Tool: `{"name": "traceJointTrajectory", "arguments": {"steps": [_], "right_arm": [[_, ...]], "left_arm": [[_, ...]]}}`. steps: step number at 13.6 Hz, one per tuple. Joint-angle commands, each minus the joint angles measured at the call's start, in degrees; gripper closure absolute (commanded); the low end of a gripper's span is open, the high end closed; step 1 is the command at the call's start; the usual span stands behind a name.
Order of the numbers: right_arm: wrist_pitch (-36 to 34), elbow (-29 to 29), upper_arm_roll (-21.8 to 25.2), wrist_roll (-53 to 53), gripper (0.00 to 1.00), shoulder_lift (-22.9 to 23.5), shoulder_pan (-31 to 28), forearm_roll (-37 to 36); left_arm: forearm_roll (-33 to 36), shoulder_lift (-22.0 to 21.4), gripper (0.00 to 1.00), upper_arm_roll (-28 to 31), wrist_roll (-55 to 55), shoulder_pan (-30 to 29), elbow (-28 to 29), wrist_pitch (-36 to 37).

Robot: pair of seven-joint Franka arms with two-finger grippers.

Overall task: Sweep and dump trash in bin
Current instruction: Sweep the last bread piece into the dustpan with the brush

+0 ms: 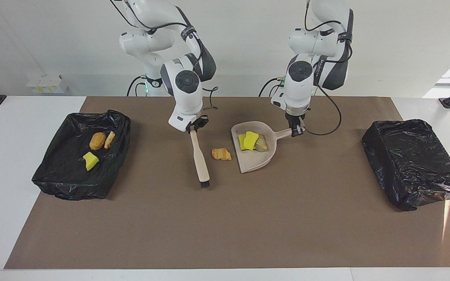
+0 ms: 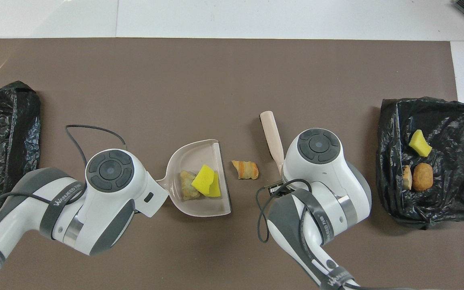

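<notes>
Brown mat (image 1: 225, 218): right gripper (image 1: 192, 128) clamps brush (image 1: 200, 162); left gripper (image 1: 296, 132) clamps dustpan (image 1: 262, 162) handle, frame centre; bread scrap (image 1: 221, 153) between.

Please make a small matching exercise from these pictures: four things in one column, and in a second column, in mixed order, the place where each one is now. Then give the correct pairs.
Things:
1. orange bread scrap
2. brush
3. two yellow sponge chunks
4. brown roll

Places:
A. in the dustpan
B. held by the right end effector
C. on the brown mat, between brush and dustpan
D. in the black-lined bin at the right arm's end

Pairs: 1-C, 2-B, 3-A, 4-D
</notes>
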State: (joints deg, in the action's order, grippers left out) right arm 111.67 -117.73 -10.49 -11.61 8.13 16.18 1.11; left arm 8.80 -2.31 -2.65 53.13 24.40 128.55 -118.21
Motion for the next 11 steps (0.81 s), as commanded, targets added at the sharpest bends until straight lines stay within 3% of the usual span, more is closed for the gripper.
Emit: {"name": "traceJointTrajectory", "arguments": {"steps": [1,4,11], "right_arm": [[-0.58,3.64,-0.93,-1.13,1.00,3.73,3.23,2.56],[-0.84,3.83,-1.20,-1.58,1.00,3.65,5.42,11.96],[-1.28,3.39,-1.99,-3.15,1.00,0.41,13.17,19.45]], "left_arm": [[1.22,-0.59,1.00,0.01,-1.28,0.30,0.74,-0.44],[1.13,-0.33,1.00,0.01,-1.19,0.21,1.44,-3.16],[1.04,0.73,1.00,0.01,0.30,-0.76,1.97,-7.65]]}}
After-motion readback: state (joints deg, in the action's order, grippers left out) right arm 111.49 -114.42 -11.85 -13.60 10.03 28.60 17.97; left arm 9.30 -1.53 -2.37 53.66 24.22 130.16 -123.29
